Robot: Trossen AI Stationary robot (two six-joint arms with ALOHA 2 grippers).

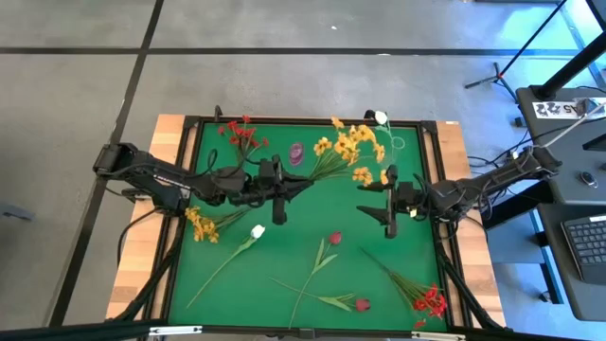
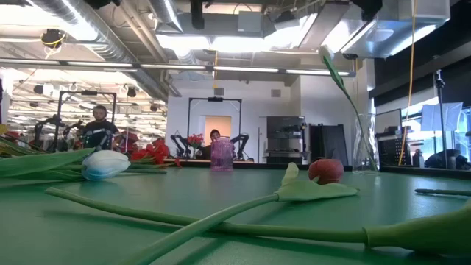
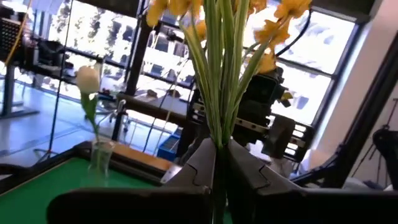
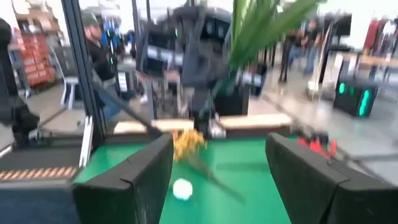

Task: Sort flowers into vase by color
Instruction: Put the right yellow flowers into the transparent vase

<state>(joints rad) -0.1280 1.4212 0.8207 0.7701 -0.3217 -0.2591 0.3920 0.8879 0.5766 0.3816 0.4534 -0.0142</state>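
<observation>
The green table (image 1: 312, 223) stands on a grey floor, with flowers scattered over it. The left gripper (image 1: 301, 185) is closed on the stems of a yellow-orange bunch (image 1: 352, 150), held above the table centre. To do this step well, it should pass the bunch to the right gripper. The stems sit pinched between the jaws. The right gripper (image 1: 375, 197) moves, open, at centre right

Yellow-orange flowers (image 1: 348, 147) — green table (image 1: 312, 242)
</observation>
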